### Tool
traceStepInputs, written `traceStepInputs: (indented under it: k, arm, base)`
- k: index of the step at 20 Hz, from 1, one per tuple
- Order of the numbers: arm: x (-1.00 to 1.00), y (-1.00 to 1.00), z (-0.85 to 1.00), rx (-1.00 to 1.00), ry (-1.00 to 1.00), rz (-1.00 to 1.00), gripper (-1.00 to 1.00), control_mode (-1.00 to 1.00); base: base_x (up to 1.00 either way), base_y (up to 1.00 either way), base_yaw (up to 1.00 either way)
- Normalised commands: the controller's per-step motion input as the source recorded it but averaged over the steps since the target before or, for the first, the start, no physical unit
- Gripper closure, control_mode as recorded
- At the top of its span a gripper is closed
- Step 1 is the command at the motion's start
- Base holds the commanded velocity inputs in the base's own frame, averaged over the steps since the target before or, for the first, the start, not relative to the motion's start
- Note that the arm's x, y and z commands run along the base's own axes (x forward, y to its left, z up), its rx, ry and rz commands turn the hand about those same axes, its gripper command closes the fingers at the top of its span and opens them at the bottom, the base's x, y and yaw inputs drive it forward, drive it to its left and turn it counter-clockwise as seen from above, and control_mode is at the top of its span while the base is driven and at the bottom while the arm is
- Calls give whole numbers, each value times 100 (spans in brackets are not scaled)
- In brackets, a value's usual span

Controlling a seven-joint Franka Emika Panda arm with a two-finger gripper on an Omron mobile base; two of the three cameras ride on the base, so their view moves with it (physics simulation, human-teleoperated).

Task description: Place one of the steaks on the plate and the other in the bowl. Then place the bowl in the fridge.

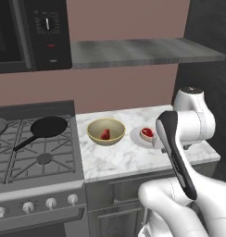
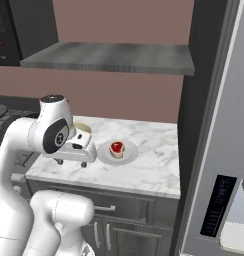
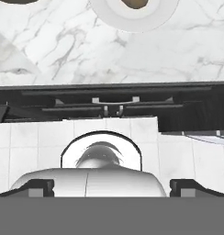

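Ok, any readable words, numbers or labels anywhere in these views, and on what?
None can be read.
Black microwave control panel: pale marks and a red spot, too small to read.
Grey stainless fridge's dark dispenser panel: blue marks, too blurred to read.
White stove knobs: no legible markings.

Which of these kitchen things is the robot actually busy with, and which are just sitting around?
Part of the job: bowl holding a steak; plate holding the other steak; fridge.
Just there: black frying pan, stove, microwave, shelf.
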Motion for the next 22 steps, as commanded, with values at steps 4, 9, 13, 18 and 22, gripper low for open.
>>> traceStepInputs:
  k: [4,9,13,18,22]
  arm:
    - [-13,0,0,0,0,0,-100,100]
    - [0,0,0,0,0,0,-100,100]
    - [0,0,0,0,0,0,-100,100]
    - [0,0,0,0,0,0,-100,100]
    - [0,0,0,0,0,0,-100,100]
  base:
    - [-59,0,-8]
    - [-73,-1,-16]
    - [-61,-13,-25]
    - [-24,-42,-37]
    - [-37,-64,-38]
